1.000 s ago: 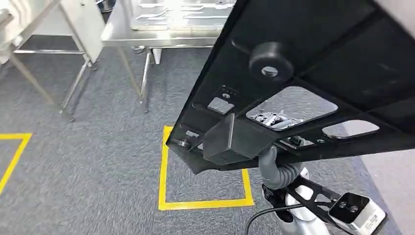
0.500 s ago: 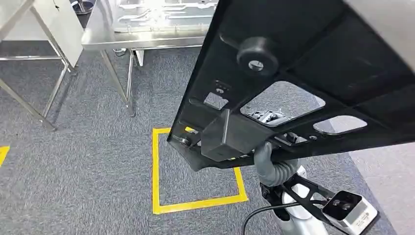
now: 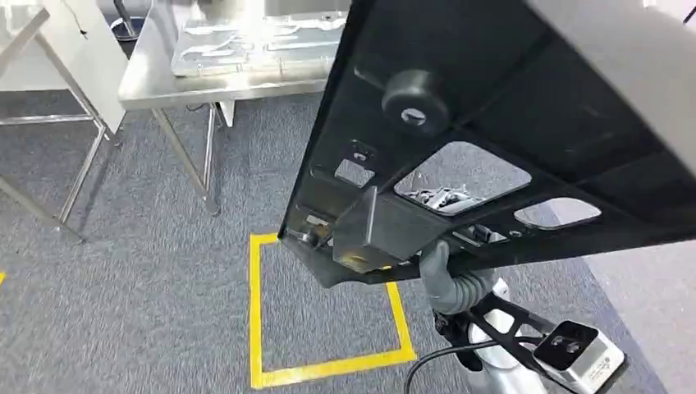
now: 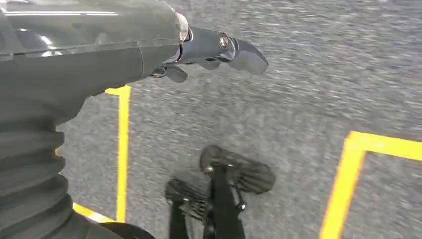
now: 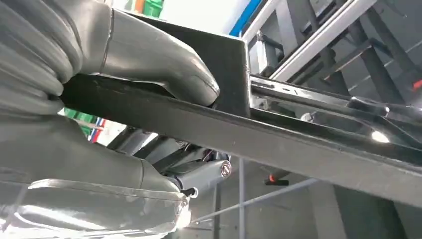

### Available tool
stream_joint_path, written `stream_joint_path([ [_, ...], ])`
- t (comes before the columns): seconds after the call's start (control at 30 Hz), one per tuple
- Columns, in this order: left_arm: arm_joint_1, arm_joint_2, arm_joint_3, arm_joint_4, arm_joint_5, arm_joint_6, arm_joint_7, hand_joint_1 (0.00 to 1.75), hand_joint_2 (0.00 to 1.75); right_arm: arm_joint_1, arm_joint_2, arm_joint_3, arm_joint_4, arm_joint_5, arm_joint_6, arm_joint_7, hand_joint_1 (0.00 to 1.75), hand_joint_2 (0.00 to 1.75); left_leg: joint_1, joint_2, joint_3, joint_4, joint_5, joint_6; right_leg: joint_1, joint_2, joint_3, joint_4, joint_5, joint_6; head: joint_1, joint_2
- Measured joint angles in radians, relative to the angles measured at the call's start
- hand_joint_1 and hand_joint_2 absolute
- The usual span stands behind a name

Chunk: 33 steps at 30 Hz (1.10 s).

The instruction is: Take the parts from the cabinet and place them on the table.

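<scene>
A large black part (image 3: 492, 107), a flat panel with cut-outs, a round knob and a boxy block, is held tilted high in front of me in the head view. My right hand (image 3: 447, 283) grips its lower edge from beneath. In the right wrist view the thick grey thumb (image 5: 149, 59) presses on one face of the part's edge (image 5: 298, 144), with the darker fingers under it. My left hand (image 4: 214, 50) hangs over the carpet with its fingers apart and nothing in it. The steel table (image 3: 164, 90) stands ahead on the left, with flat silver parts (image 3: 238, 45) lying on it.
A yellow taped square (image 3: 256, 312) marks the grey carpet below the part. A white board (image 3: 78, 57) leans against a second steel frame at the far left. The table's thin legs (image 3: 201, 164) reach the floor just beyond the square.
The whole view has shifted as I move: the table and the yellow square have slid left and the table sits lower. My right hand's hold on the black part is unchanged.
</scene>
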Motion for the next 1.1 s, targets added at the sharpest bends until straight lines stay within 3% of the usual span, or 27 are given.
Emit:
stream_joint_path([
  [0.03, -0.002, 0.0, 0.0, 0.0, 0.0, 0.0, -0.002, 0.0, 1.75, 0.0, 0.001, 0.001, -0.001, 0.001, 0.0, 0.0, 1.75, 1.75, 0.0, 0.001, 0.022, -0.033, -0.038, 0.017, -0.001, 0.001, 0.002, -0.002, -0.005, 0.007, 0.0, 0.0],
  [0.1, -0.003, 0.001, 0.001, 0.0, 0.004, 0.002, -0.002, 0.0, 1.75, 0.0, 0.003, 0.001, -0.002, 0.0, 0.0, 0.0, 1.75, 1.75, -0.004, 0.0, 0.03, -0.035, -0.055, 0.035, -0.002, 0.0, 0.015, 0.0, 0.004, 0.021, 0.0, 0.0],
  [0.13, -0.006, 0.001, 0.001, 0.0, 0.007, 0.002, -0.003, 0.0, 1.75, -0.003, 0.003, 0.001, -0.005, 0.0, 0.0, 0.0, 1.75, 1.75, 0.003, -0.004, 0.046, -0.04, -0.059, 0.04, 0.0, 0.002, -0.008, 0.054, 0.028, 0.026, 0.0, 0.0],
  [0.2, -0.005, 0.002, 0.001, 0.0, 0.008, 0.002, -0.003, 0.0, 1.75, -0.005, 0.003, 0.001, -0.007, 0.0, 0.0, -0.001, 1.75, 1.75, 0.006, -0.003, 0.088, -0.066, -0.078, 0.049, -0.003, -0.004, -0.109, 0.206, 0.077, 0.035, 0.0, 0.0],
  [0.23, -0.005, 0.002, 0.001, 0.0, 0.008, 0.002, -0.003, 0.0, 1.75, -0.004, 0.003, 0.001, -0.006, 0.0, 0.0, -0.001, 1.75, 1.75, 0.006, -0.004, 0.109, -0.077, -0.086, 0.051, -0.006, -0.004, -0.167, 0.268, 0.063, 0.036, 0.0, 0.0],
  [0.3, -0.004, 0.002, 0.001, 0.0, 0.008, 0.002, -0.003, 0.0, 1.75, 0.0, 0.002, 0.001, -0.006, 0.0, 0.0, 0.0, 1.75, 1.75, 0.006, -0.007, 0.151, -0.093, -0.109, 0.049, -0.007, -0.004, -0.261, 0.326, -0.025, 0.039, 0.0, 0.0],
  [0.33, -0.001, 0.002, 0.001, 0.0, 0.008, 0.002, -0.003, 0.0, 1.75, 0.0, 0.002, 0.001, -0.006, 0.0, 0.0, 0.0, 1.75, 1.75, 0.007, -0.008, 0.173, -0.098, -0.121, 0.048, -0.008, -0.004, -0.291, 0.323, -0.066, 0.04, 0.0, 0.0],
  [0.37, 0.0, 0.002, 0.002, 0.0, 0.008, 0.002, -0.003, 0.0, 1.75, 0.0, 0.002, 0.001, -0.006, -0.001, 0.0, 0.002, 1.75, 1.75, 0.007, -0.01, 0.196, -0.102, -0.135, 0.046, -0.008, -0.004, -0.309, 0.301, -0.083, 0.04, 0.0, 0.0],
  [0.4, 0.0, 0.002, 0.002, 0.0, 0.008, 0.003, -0.003, 0.0, 1.75, 0.001, 0.002, 0.001, -0.006, -0.002, -0.001, 0.005, 1.75, 1.75, 0.007, -0.012, 0.224, -0.106, -0.152, 0.045, -0.008, -0.004, -0.315, 0.254, -0.069, 0.037, 0.0, 0.0],
  [0.43, -0.001, 0.002, 0.002, 0.0, 0.008, 0.003, -0.003, 0.0, 1.75, 0.003, 0.002, 0.001, -0.006, -0.002, 0.0, 0.01, 1.75, 1.75, 0.006, -0.013, 0.253, -0.109, -0.171, 0.042, -0.005, -0.004, -0.313, 0.182, -0.003, 0.028, 0.0, 0.0],
  [0.47, -0.001, 0.002, 0.002, 0.0, 0.008, 0.003, -0.003, 0.0, 1.75, 0.005, 0.002, 0.001, -0.006, -0.002, 0.0, 0.012, 1.75, 1.75, 0.006, -0.012, 0.269, -0.111, -0.188, 0.04, -0.003, -0.005, -0.311, 0.115, 0.093, 0.018, 0.0, 0.0],
  [0.5, -0.001, 0.002, 0.002, 0.0, 0.008, 0.003, -0.003, 0.0, 1.75, 0.01, 0.002, 0.001, -0.005, -0.002, 0.0, 0.013, 1.75, 1.75, 0.005, -0.012, 0.287, -0.112, -0.205, 0.037, 0.002, -0.009, -0.314, 0.049, 0.259, 0.008, 0.0, 0.0],
  [0.53, -0.002, 0.002, 0.002, 0.0, 0.007, 0.003, -0.003, 0.0, 1.75, 0.014, 0.001, 0.0, -0.005, -0.005, 0.0, 0.013, 1.75, 1.75, 0.002, -0.017, 0.302, -0.12, -0.22, 0.027, 0.009, -0.009, -0.309, 0.054, 0.257, 0.01, 0.001, 0.0],
  [0.6, -0.005, 0.002, 0.002, 0.0, 0.006, 0.003, -0.003, 0.0, 1.75, 0.014, 0.001, 0.0, -0.008, -0.004, 0.0, 0.016, 1.75, 1.75, 0.001, -0.012, 0.333, -0.129, -0.216, 0.011, 0.01, 0.001, -0.292, 0.047, 0.237, -0.006, 0.0, 0.0],
  [0.67, -0.013, 0.003, 0.002, 0.0, 0.006, 0.006, -0.004, 0.0, 1.75, 0.013, 0.002, 0.0, -0.013, -0.005, 0.0, 0.016, 1.75, 1.75, 0.004, -0.009, 0.317, -0.074, -0.192, 0.003, 0.004, 0.004, -0.26, 0.036, 0.223, -0.021, 0.0, 0.0],
  [0.7, -0.018, 0.003, 0.002, 0.0, 0.006, 0.005, -0.004, 0.0, 1.75, 0.012, 0.002, 0.0, -0.014, -0.006, 0.001, 0.015, 1.75, 1.75, 0.004, -0.004, 0.28, -0.001, -0.177, -0.002, 0.006, 0.004, -0.245, 0.033, 0.212, -0.027, 0.0, 0.0],
  [0.73, -0.02, 0.002, 0.002, 0.0, 0.006, 0.006, -0.004, 0.0, 1.75, 0.012, 0.003, -0.001, -0.013, -0.006, 0.001, 0.016, 1.75, 1.75, 0.004, -0.004, 0.232, 0.074, -0.186, -0.003, 0.007, 0.002, -0.235, 0.032, 0.203, -0.034, 0.0, 0.0],
  [0.77, -0.019, 0.002, 0.002, 0.0, 0.006, 0.006, -0.004, 0.0, 1.75, 0.014, 0.003, -0.001, -0.013, -0.006, 0.001, 0.016, 1.75, 1.75, 0.004, -0.004, 0.183, 0.138, -0.221, -0.005, 0.01, 0.003, -0.224, 0.031, 0.193, -0.037, 0.0, 0.0],
  [0.8, -0.015, 0.002, 0.002, 0.0, 0.006, 0.006, -0.004, 0.0, 1.75, 0.016, 0.003, 0.0, -0.013, -0.006, 0.001, 0.017, 1.75, 1.75, 0.002, -0.004, 0.133, 0.188, -0.283, -0.006, 0.012, 0.004, -0.212, 0.031, 0.181, -0.041, 0.0, 0.0],
  [0.87, -0.011, 0.004, 0.002, 0.0, 0.006, 0.009, -0.004, 0.0, 1.75, 0.018, 0.003, -0.001, -0.013, -0.007, 0.001, 0.017, 1.75, 1.75, -0.001, -0.004, 0.08, 0.204, -0.347, -0.001, 0.018, 0.008, -0.193, 0.031, 0.164, -0.045, 0.0, 0.0],
  [0.9, -0.012, 0.004, 0.002, 0.0, 0.006, 0.009, -0.004, 0.0, 1.75, 0.018, 0.003, -0.001, -0.013, -0.007, 0.001, 0.018, 1.75, 1.75, -0.007, -0.004, 0.067, 0.157, -0.322, 0.01, 0.024, 0.009, -0.174, 0.031, 0.151, -0.047, 0.0, 0.0],
  [0.93, -0.012, 0.004, 0.002, 0.0, 0.006, 0.009, -0.004, 0.0, 1.75, 0.018, 0.003, -0.001, -0.013, -0.007, 0.001, 0.019, 1.75, 1.75, -0.012, -0.004, 0.073, 0.095, -0.262, 0.022, 0.03, 0.009, -0.16, 0.031, 0.142, -0.048, 0.0, 0.0],
  [0.97, -0.012, 0.004, 0.002, 0.0, 0.008, 0.009, -0.004, 0.0, 1.75, 0.018, 0.003, -0.001, -0.013, -0.007, 0.001, 0.019, 1.75, 1.75, -0.018, -0.004, 0.083, 0.025, -0.185, 0.039, 0.034, 0.009, -0.149, 0.031, 0.134, -0.049, 0.0, 0.0],
  [1.0, -0.01, 0.009, 0.003, 0.0, 0.008, 0.009, -0.004, 0.0, 1.75, 0.019, 0.003, -0.001, -0.013, -0.007, 0.001, 0.019, 1.75, 1.75, -0.032, 0.0, 0.091, -0.048, -0.094, 0.066, 0.03, 0.008, -0.147, 0.029, 0.128, -0.051, 0.0, 0.0],
  [1.03, -0.007, 0.012, 0.003, 0.0, 0.008, 0.01, -0.003, 0.0, 1.75, 0.019, 0.003, 0.0, -0.01, -0.008, 0.0, 0.022, 1.75, 1.75, -0.043, -0.02, 0.085, -0.057, -0.101, 0.07, 0.038, 0.015, -0.14, 0.035, 0.121, -0.044, 0.0, 0.0],
  [1.07, -0.006, 0.015, 0.003, -0.001, 0.008, 0.01, -0.004, 0.0, 1.75, 0.019, 0.003, 0.0, -0.01, -0.009, 0.001, 0.022, 1.75, 1.75, -0.044, -0.029, 0.09, -0.063, -0.109, 0.07, 0.035, 0.019, -0.143, 0.034, 0.117, -0.038, 0.0, 0.0],
  [1.1, -0.006, 0.015, 0.003, -0.001, 0.009, 0.011, -0.004, 0.0, 1.75, 0.019, 0.003, 0.0, -0.01, -0.008, 0.001, 0.023, 1.75, 1.75, -0.042, -0.023, 0.094, -0.079, -0.084, 0.072, 0.034, 0.021, -0.138, 0.041, 0.123, -0.036, 0.0, 0.0],
])
